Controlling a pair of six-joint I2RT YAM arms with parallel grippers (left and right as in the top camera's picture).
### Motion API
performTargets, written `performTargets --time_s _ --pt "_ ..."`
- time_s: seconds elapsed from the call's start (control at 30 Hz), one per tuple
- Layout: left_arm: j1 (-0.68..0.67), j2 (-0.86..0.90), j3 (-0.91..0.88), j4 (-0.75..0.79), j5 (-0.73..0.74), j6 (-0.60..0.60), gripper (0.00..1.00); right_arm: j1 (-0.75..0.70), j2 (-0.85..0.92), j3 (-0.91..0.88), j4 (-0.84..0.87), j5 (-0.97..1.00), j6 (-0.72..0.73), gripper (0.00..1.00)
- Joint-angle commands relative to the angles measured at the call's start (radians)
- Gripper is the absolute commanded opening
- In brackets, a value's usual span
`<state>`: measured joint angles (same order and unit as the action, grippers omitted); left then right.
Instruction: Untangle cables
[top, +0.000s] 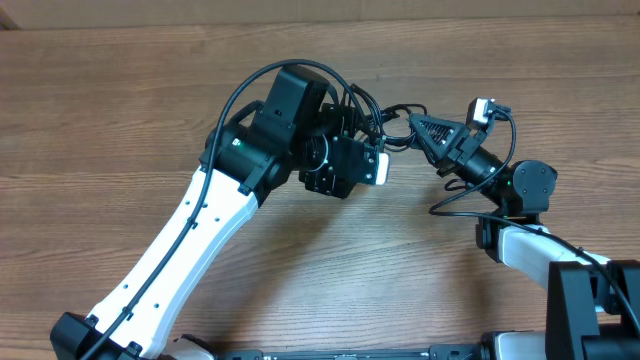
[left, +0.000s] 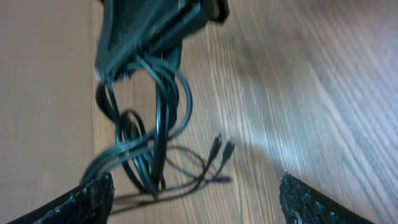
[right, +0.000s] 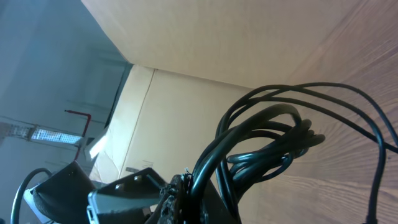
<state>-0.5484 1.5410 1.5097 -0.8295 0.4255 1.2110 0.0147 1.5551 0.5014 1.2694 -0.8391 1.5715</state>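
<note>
While your right gripper (top: 414, 124) is clamped on the cables (left: 155, 124), which dangle in loops over the table (left: 323, 93), your left gripper (left: 194, 190) faces them, jaws wide apart.

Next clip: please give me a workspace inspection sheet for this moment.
Surface: wooden table, no marks seen.
Job's things: thin black cables in one looped bundle, hanging, plug ends dangling.
Clutter: nothing seen.
Grippers: right gripper shut on the bundle; left gripper open and empty, facing it.
Cables: thick arm cable arcs along the left arm.
Surroundings: cardboard panels beyond the table.
</note>
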Motion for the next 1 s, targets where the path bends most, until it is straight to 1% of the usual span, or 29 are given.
performTargets --time_s 0.0,0.2,0.5,0.6,0.67,0.7,0.73,0.77,0.83,0.9,0.97 --pt "-0.002 0.010 0.002 0.018 0.110 0.024 0.85 -0.003 0.000 0.010 0.042 -0.013 0.035 0.04" --pt "-0.002 0.010 0.002 0.050 0.150 0.024 0.80 -0.003 0.000 0.010 0.121 -0.027 0.137 0.06" --pt "-0.002 0.010 0.002 0.048 0.156 0.024 0.80 -0.003 0.000 0.010 0.264 -0.046 0.222 0.08" --pt "-0.002 0.010 0.002 0.049 0.157 0.024 0.79 -0.003 0.000 0.010 0.279 -0.047 0.236 0.08" --pt "-0.003 0.010 0.002 0.048 0.166 0.024 0.74 -0.003 0.000 0.010 0.277 -0.047 0.236 0.08" --pt "-0.003 0.010 0.002 0.048 0.172 0.024 0.69 -0.003 0.000 0.010 0.278 -0.047 0.236 0.08" --pt "-0.003 0.010 0.002 0.048 0.177 0.024 0.63 -0.003 0.000 0.010 0.278 -0.047 0.236 0.08" --pt "-0.003 0.010 0.002 0.048 0.178 0.024 0.59 -0.003 0.000 0.010 0.278 -0.047 0.236 0.08" --pt "-0.003 0.013 0.002 0.048 0.178 0.024 0.57 -0.003 0.000 0.010 0.279 -0.050 0.237 0.08" --pt "-0.003 0.019 0.002 0.048 0.178 0.023 0.61 -0.003 0.000 0.010 0.287 -0.053 0.240 0.08" --pt "-0.003 0.029 0.002 0.045 0.178 0.024 0.62 -0.003 0.000 0.010 0.304 -0.053 0.260 0.08"
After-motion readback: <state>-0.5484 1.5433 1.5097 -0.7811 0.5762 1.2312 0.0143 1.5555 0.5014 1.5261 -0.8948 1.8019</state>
